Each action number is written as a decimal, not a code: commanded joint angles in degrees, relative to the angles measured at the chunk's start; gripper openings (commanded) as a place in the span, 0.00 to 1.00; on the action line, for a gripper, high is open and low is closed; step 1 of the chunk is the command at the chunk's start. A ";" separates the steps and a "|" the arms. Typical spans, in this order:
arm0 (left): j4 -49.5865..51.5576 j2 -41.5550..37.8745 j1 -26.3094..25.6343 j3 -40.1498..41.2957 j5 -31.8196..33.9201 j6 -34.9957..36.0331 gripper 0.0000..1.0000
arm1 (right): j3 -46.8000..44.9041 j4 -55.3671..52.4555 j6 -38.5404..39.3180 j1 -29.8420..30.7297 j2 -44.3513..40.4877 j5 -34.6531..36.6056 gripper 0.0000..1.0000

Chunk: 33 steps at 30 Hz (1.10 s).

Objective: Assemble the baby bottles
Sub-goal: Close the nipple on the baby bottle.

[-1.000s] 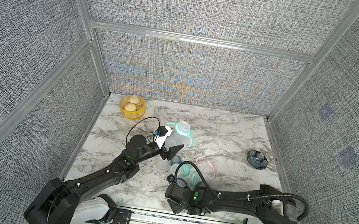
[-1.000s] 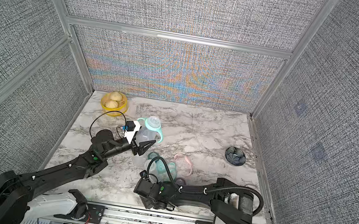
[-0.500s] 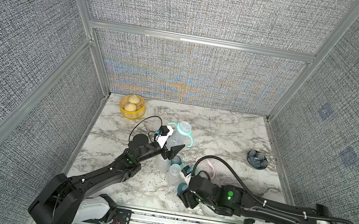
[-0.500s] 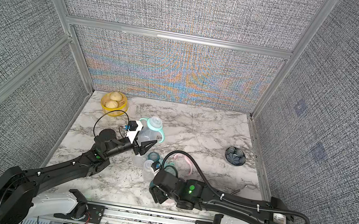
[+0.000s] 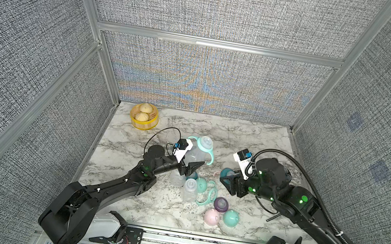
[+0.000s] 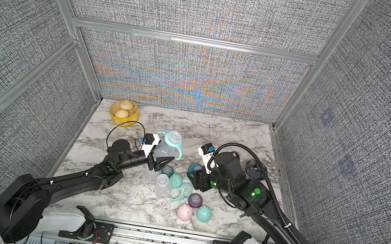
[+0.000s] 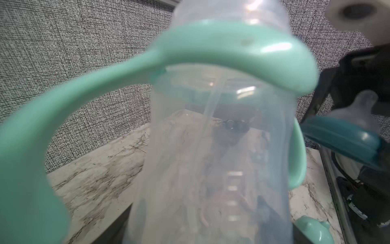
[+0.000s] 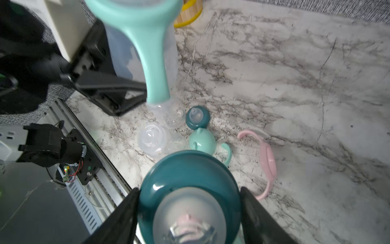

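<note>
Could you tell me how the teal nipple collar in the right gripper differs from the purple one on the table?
The teal nipple collar is clamped in the right gripper, raised off the marble table; the purple collar rests on it, untouched. The held collar is dark teal, the resting one purple. Both carry a clear nipple.

Marble table [image 5: 252, 142] bears yellow basket [image 5: 145, 126], bowl [image 6: 253, 174], dome caps [image 5: 212, 217].

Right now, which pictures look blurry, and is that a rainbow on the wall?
Left wrist view: bottle and handle too close, out of focus. Right wrist view: handle and collar soft, table sharp. In both top views: sharp, rainbow shimmer on the wall.
</note>
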<state>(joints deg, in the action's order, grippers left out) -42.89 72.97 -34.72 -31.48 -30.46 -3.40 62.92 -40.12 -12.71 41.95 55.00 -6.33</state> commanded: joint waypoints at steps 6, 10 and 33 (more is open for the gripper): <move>-3.81 -0.17 -0.05 -0.31 -5.16 0.94 0.01 | 16.89 -7.40 6.20 -7.96 7.00 -14.23 0.60; -3.49 -0.61 -0.39 -0.16 -6.11 0.77 0.01 | 24.77 -11.24 6.95 -8.98 11.73 -18.29 0.60; -5.18 1.72 -5.32 -0.33 -6.34 1.73 0.01 | 40.13 -21.32 8.97 -7.72 28.74 -21.53 0.60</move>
<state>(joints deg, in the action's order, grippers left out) -45.43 74.54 -39.99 -31.38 -37.28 -2.50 102.54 -60.18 -4.60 33.89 83.35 -27.75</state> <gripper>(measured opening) 0.798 0.702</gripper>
